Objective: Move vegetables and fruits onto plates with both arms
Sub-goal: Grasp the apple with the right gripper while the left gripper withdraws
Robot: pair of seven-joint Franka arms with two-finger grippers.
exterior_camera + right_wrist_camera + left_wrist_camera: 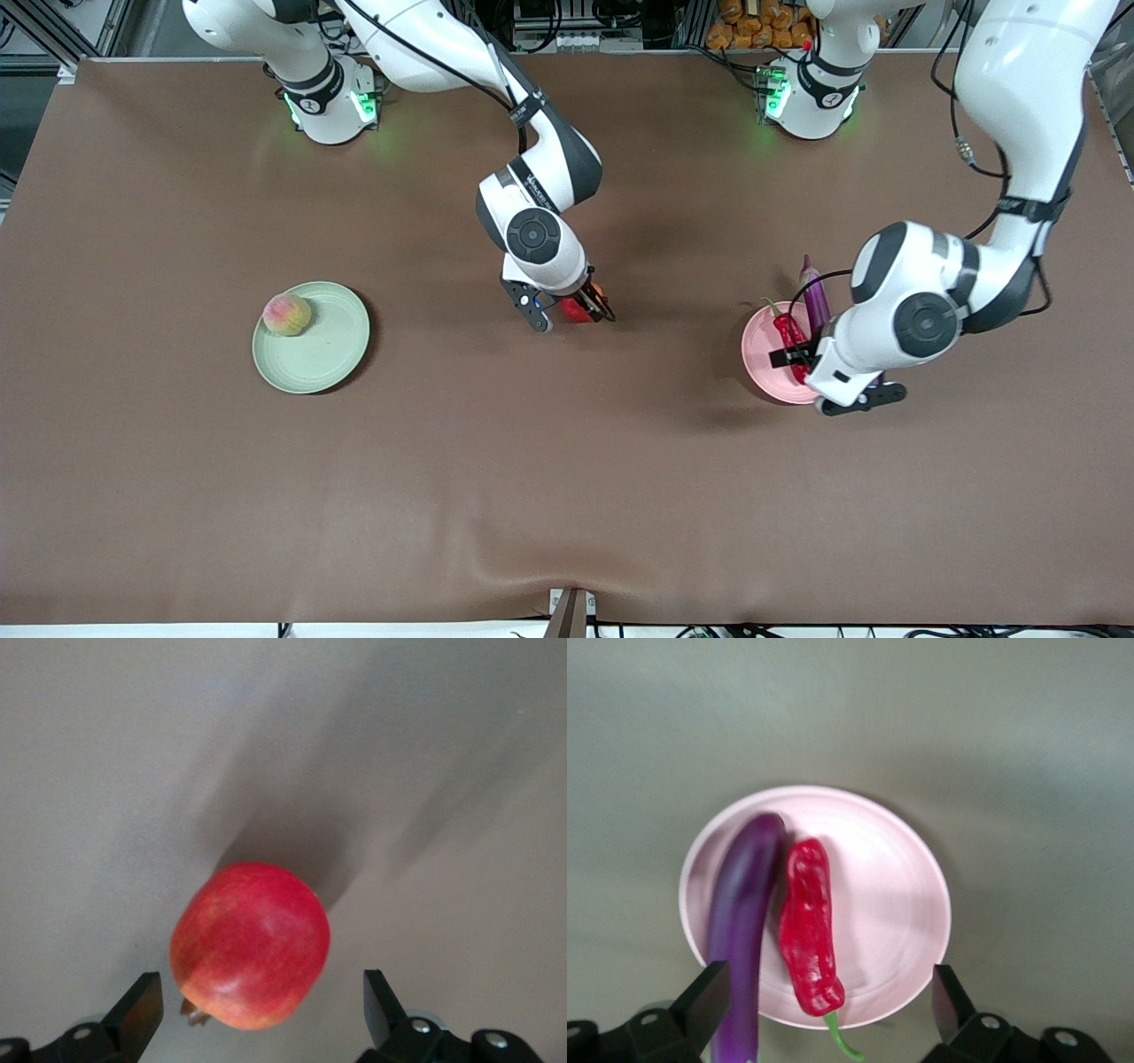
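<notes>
The red pomegranate (578, 309) lies on the table near the middle. My right gripper (570, 315) is open just over it; in the right wrist view the pomegranate (251, 943) sits between the spread fingers of the gripper (257, 1014), apart from both. The purple eggplant (813, 299) and red chili pepper (790, 334) lie side by side on the pink plate (758, 350). My left gripper (824, 377) hangs open and empty over that plate (895, 904), above the eggplant (740, 921) and chili (808, 926). The peach (287, 315) sits on the green plate (330, 347).
The brown table cover stretches wide around both plates. The two arm bases (330, 102) (811, 93) stand along the table's edge farthest from the front camera. The eggplant's stem end juts over the pink plate's rim.
</notes>
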